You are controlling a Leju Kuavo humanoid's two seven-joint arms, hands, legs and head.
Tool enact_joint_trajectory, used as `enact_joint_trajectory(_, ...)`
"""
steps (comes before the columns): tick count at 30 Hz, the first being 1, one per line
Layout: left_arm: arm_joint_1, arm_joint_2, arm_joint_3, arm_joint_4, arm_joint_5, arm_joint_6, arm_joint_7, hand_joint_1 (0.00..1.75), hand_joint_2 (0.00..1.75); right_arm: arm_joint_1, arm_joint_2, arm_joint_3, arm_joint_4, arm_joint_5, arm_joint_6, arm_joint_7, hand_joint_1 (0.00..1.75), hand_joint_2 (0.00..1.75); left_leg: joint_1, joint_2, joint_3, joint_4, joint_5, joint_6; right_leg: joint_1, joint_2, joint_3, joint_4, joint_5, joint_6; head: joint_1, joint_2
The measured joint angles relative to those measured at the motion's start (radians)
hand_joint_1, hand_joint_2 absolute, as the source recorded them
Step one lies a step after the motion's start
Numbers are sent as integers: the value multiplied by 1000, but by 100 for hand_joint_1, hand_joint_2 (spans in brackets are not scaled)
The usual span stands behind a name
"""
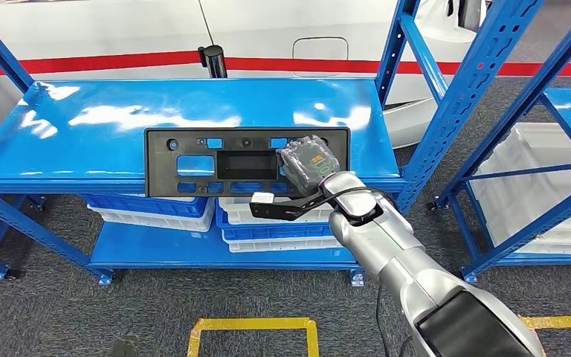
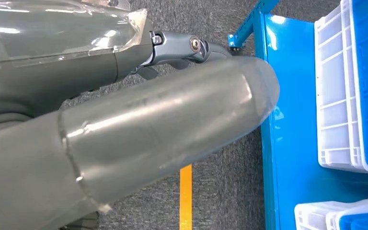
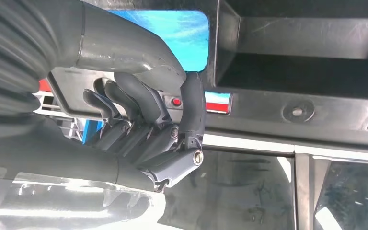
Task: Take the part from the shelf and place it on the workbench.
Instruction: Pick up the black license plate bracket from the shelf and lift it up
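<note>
So we've got our right hand [image 1: 310, 162] on the right end of the black part [image 1: 223, 165], which is held up in the air, upright, in front of the blue shelf [image 1: 82, 126]. To do this lift well, we'd say keep the long panel level as it comes away, since we're holding it way off-centre and the left end will want to droop or drag on the shelf lip. Pull it straight toward us before turning. In the right wrist view the fingers [image 3: 124, 103] are curled in tight around the part's edge, thumb on one face and the rest on the other, so it's properly held, not just touched. Our left hand [image 2: 148, 139] hangs by the floor; we can't tell how its fingers lie.
</note>
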Motion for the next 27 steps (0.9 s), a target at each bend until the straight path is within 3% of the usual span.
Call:
enact_joint_trajectory(13, 7, 0, -43, -5, 26, 3, 0, 0, 0, 3, -3, 0, -23, 6, 4, 6, 162, 175, 0, 0, 0, 0, 0, 0, 0, 0, 0, 0, 0, 0, 0, 0)
enact_joint_trajectory(21, 9, 1, -77, -6, 64, 12, 0, 0, 0, 3, -8, 0, -37, 7, 2, 7, 144, 175, 0, 0, 0, 0, 0, 0, 0, 0, 0, 0, 0, 0, 0, 0)
enact_joint_trajectory(23, 9, 2, -84, -6, 70, 12, 0, 0, 0, 3, -10, 0, -42, 7, 5, 5, 114, 175, 0, 0, 0, 0, 0, 0, 0, 0, 0, 0, 0, 0, 0, 0)
enact_joint_trajectory(25, 9, 2, -88, -6, 76, 13, 0, 0, 0, 3, -12, 0, -47, 7, 6, 5, 57, 175, 0, 0, 0, 0, 0, 0, 0, 0, 0, 0, 0, 0, 0, 0)
enact_joint_trajectory(27, 10, 3, -95, -6, 82, 13, 0, 0, 0, 2, -14, 0, -53, 7, 5, 4, 26, 175, 0, 0, 0, 0, 0, 0, 0, 0, 0, 0, 0, 0, 0, 0)
